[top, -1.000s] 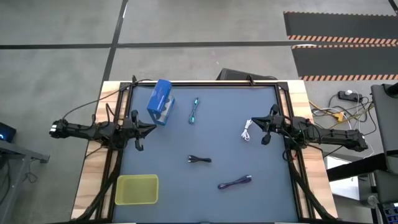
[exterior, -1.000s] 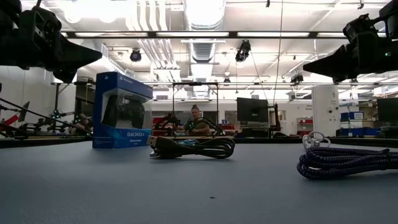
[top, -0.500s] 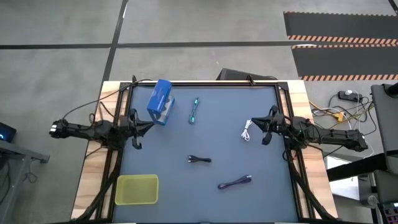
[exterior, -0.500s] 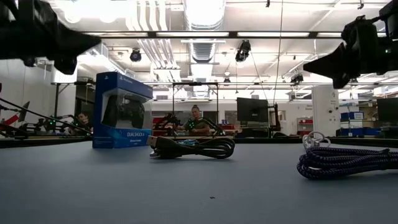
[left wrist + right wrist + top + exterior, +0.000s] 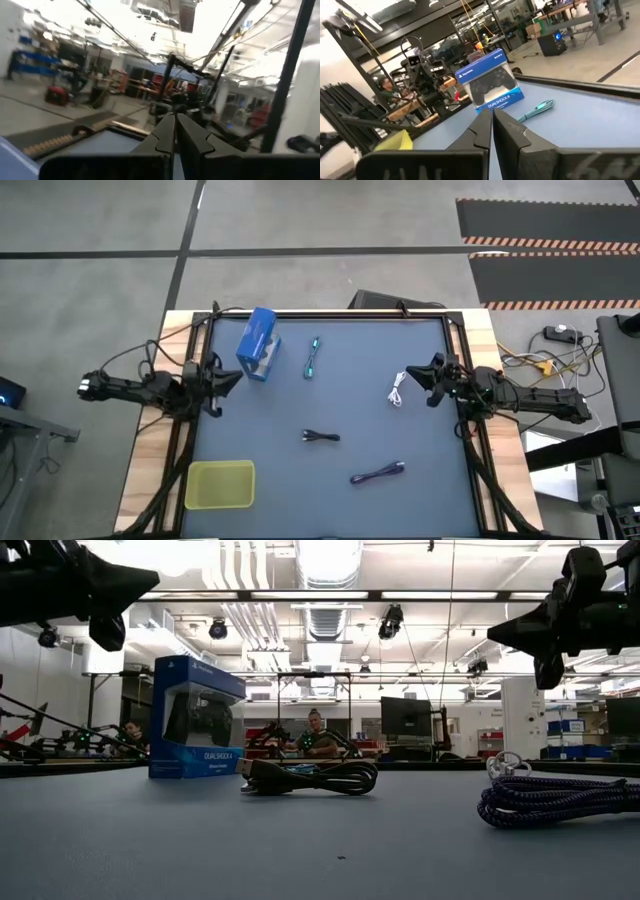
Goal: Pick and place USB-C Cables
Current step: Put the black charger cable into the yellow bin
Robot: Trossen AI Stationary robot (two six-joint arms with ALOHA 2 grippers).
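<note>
Four coiled cables lie flat on the dark mat: teal (image 5: 313,357) near the far edge, white (image 5: 398,393) at the right, black (image 5: 321,437) in the middle, purple (image 5: 377,474) toward the near edge. The low view shows the black cable (image 5: 315,778) and the purple one (image 5: 555,800) close up. My left gripper (image 5: 238,373) hovers shut by the left edge, beside the blue box. My right gripper (image 5: 407,375) hovers shut by the right edge, to the right of the white cable. Both are raised off the mat (image 5: 150,582) (image 5: 495,635).
A blue controller box (image 5: 258,344) stands at the far left of the mat, close to my left gripper. A yellow tray (image 5: 220,483) sits at the near left corner. The mat's middle between the cables is open. People sit in the room beyond the far edge.
My left gripper has risen, its tip tilting upward. My right gripper has risen a little. The cables have stayed where they were.
</note>
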